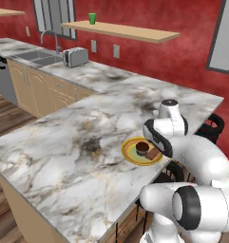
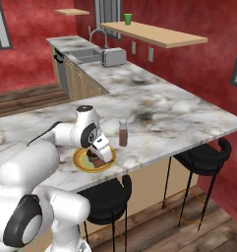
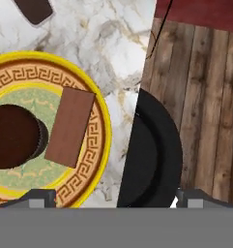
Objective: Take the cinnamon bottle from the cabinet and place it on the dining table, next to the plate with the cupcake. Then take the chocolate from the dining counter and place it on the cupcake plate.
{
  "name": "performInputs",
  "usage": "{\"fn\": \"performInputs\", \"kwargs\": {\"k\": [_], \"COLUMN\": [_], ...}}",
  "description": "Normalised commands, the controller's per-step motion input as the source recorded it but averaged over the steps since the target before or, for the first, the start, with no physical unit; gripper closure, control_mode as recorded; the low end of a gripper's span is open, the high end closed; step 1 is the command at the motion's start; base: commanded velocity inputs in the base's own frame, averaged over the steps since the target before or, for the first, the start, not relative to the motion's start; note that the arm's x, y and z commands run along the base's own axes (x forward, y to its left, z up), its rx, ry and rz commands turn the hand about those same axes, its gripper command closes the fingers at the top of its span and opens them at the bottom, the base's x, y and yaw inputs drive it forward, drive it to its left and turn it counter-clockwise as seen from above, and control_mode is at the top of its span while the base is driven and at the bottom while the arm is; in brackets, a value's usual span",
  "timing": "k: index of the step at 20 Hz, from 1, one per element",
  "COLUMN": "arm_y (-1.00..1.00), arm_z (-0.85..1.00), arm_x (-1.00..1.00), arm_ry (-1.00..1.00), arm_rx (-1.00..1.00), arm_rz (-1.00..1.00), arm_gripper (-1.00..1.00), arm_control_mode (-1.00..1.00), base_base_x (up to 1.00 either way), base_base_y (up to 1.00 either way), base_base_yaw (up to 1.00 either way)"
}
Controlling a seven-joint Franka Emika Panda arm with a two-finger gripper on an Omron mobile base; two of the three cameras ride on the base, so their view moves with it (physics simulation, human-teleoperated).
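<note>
Brown on yellow tells most of the story: the chocolate [image 3: 69,127] lies flat on the plate [image 3: 101,145], just beside the cupcake [image 3: 14,136] and close enough that the two may be touching along one edge. In the left base view the same bar [image 1: 153,153] sits on the near side of the plate [image 1: 130,153], partly hidden by the arm's wrist.

The cinnamon bottle [image 2: 123,133] stands upright on the marble surface [image 2: 189,118], near the plate [image 2: 80,160] and a little apart from its rim, on the side toward the far end of the island. In the hand view its base end [image 3: 35,9] shows at the top edge, clear of the plate.

The end effector [image 3: 115,196] hangs above the plate's edge with its fingers spread wide and nothing between them; one fingertip [image 3: 40,197] is over the plate rim, the other over a black stool seat [image 3: 152,160] below the edge of the surface. The chocolate is free of the fingers.

As far as these views show, both parts of the job look done: the bottle is out of the cabinet and set by the cupcake plate, and the bar is on the plate. What seems left is only for the arm to lift away cleanly without nudging the plate or the bottle. The bar lies fully inside the rim, so it looks unlikely to slide off.
</note>
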Motion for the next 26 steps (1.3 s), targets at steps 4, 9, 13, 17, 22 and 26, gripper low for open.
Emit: {"fn": "performInputs", "kwargs": {"k": [4, 9, 13, 17, 22, 26], "arm_y": [0.11, 0.12, 0.16, 0.22, 0.24, 0.21], "arm_z": [0.06, 0.14, 0.21, 0.27, 0.21, 0.14], "arm_x": [-0.81, -0.77, -0.73, -0.68, -0.69, -0.65], "arm_ry": [0.00, 0.00, 0.00, 0.00, -0.02, -0.13], "arm_rx": [0.00, 0.00, -0.01, -0.01, -0.02, -0.05], "arm_rz": [0.33, 0.35, 0.36, 0.38, 0.33, 0.27], "arm_gripper": [-1.00, -1.00, -1.00, -1.00, -1.00, -1.00], "arm_control_mode": [-1.00, -1.00, -1.00, -1.00, -1.00, -1.00], "base_base_x": [0.00, 0.00, 0.00, 0.00, 0.00, 0.00], "base_base_y": [0.00, 0.00, 0.00, 0.00, 0.00, 0.00], "base_base_yaw": [0.00, 0.00, 0.00, 0.00, 0.00, 0.00]}}
